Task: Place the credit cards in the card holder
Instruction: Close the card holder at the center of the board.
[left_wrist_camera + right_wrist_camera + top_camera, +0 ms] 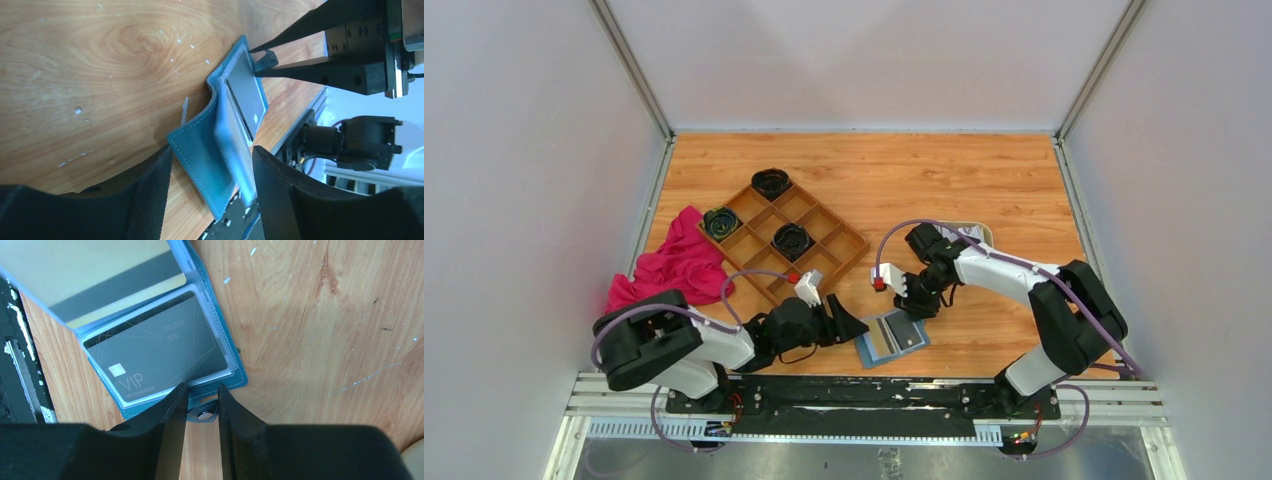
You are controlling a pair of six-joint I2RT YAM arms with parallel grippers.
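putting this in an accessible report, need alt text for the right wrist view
An open teal wallet lies on a wooden table, a dark grey VIP card in its clear pocket and a beige striped card in the next. The right gripper straddles the wallet's snap tab, its two black fingers slightly apart.

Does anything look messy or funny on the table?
Yes. The card holder near the front edge isn't lying flat: one flap is bent up off the wood. On the left, a pink cloth lies crumpled beside the wooden tray, and the tray sits crooked to the table edges.
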